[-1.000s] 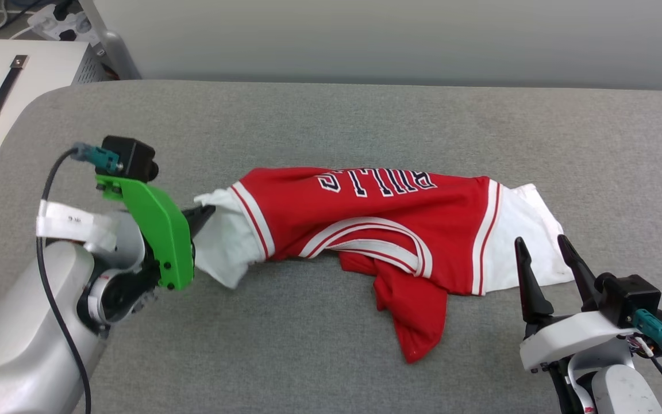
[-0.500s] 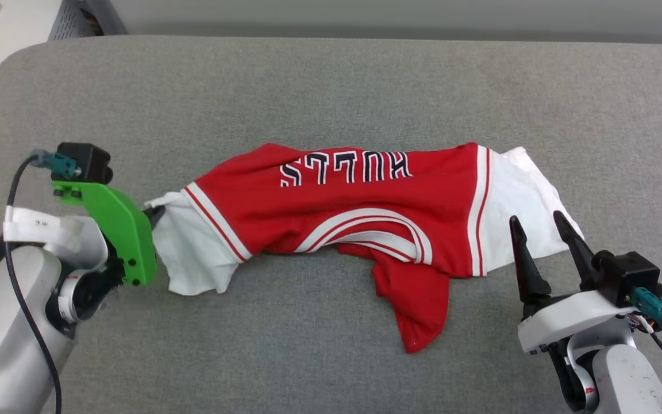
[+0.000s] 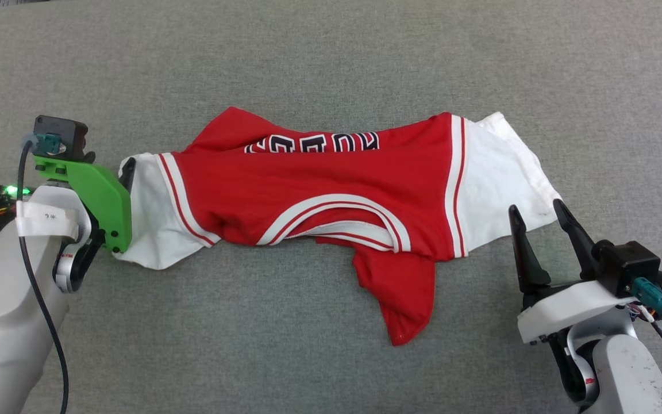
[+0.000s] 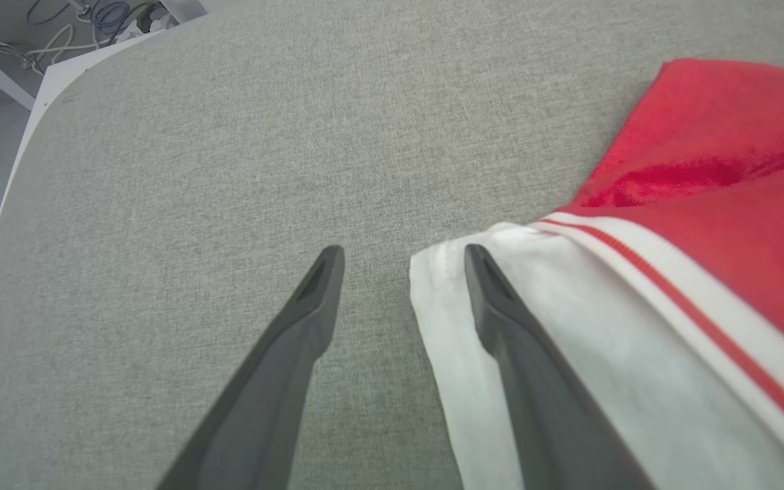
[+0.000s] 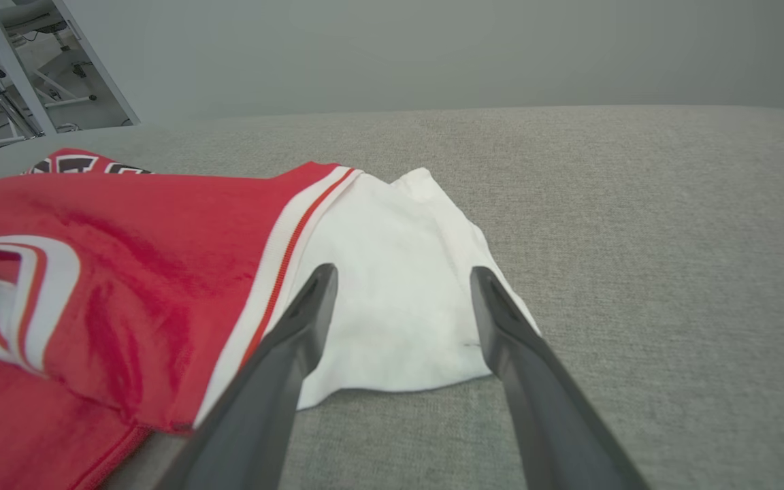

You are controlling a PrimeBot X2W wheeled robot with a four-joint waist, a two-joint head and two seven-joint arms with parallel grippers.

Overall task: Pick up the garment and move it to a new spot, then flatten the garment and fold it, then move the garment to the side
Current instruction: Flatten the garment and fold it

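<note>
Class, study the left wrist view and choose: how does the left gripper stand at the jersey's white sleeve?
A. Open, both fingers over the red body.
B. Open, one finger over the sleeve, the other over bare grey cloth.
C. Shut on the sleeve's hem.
B: the left gripper is open, with one finger over the white sleeve of the garment and the other over the grey surface.

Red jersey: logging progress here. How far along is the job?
Done: red-and-white soft jersey T-shirt lies stretched across the grey fabric table. In hand: left gripper and right gripper, both open, sit at its white sleeves. Left: flattening the bunched middle, folding, moving aside.
</note>
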